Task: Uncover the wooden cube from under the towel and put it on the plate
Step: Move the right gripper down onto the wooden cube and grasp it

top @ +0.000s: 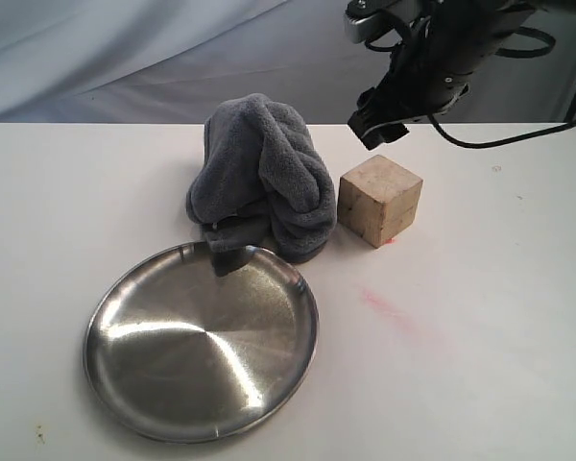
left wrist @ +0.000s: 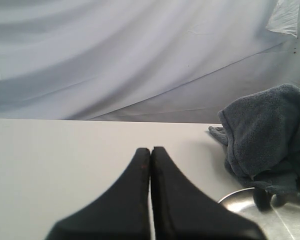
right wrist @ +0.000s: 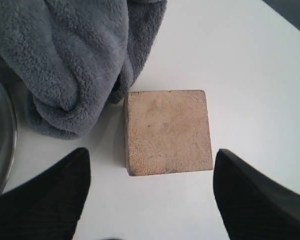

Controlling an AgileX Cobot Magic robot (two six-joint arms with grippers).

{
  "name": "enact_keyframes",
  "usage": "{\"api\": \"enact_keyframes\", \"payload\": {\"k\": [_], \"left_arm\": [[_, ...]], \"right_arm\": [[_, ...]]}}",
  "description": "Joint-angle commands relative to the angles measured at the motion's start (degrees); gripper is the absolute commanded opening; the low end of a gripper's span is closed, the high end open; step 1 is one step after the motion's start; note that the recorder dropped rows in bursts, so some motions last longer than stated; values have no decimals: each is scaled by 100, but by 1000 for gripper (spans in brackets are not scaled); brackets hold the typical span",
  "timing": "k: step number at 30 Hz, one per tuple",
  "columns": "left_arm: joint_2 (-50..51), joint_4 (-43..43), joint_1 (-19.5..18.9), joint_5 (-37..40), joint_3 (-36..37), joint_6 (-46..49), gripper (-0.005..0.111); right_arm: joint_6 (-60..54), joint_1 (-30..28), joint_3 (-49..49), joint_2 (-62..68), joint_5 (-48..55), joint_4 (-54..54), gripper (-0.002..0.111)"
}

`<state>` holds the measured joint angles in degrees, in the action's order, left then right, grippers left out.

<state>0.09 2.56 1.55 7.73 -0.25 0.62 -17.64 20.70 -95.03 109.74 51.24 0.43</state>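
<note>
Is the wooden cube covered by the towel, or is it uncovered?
Uncovered. The wooden cube stands bare beside the bunched towel. In the right wrist view its whole top face shows, with no cloth over it.

Wooden cube [top: 379, 200] stands beside the towel [top: 259, 178] (bunched, touching the plate [top: 173, 370]).

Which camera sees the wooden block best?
The right wrist view: the pale beige wooden cube fills the middle, seen from above. The exterior view shows it smaller. The left wrist view misses it.
</note>
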Motion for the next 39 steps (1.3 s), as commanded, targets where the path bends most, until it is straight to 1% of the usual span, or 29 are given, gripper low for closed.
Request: {"api": "enact_keyframes", "payload": {"k": [1, 2, 7, 9, 17, 23, 29, 39], "left_arm": [[-9, -4, 5, -9, 25, -10, 1], [-9, -4, 5, -9, 25, -10, 1], [-9, -4, 5, -9, 25, -10, 1], [-9, -4, 5, -9, 25, -10, 1], [-9, -4, 5, -9, 25, -10, 1], [-9, -4, 5, -9, 25, -10, 1], [-9, -4, 5, -9, 25, -10, 1], [-9, -4, 5, -9, 25, -10, 1]], "right_arm": [[34, -13, -3, 280, 78, -43, 67], [47, -24, 0, 378, 44, -43, 70], [104, -25, 0, 605, -2, -43, 96], [104, -25, 0, 657, -139, -152, 100], [104, -39, 0, 990, -630, -447, 101], [201, -258, 0, 1193, -874, -392, 101], [201, -284, 0, 1380, -1122, -221, 101], [145, -195, 0, 1585, -971, -43, 101]]}}
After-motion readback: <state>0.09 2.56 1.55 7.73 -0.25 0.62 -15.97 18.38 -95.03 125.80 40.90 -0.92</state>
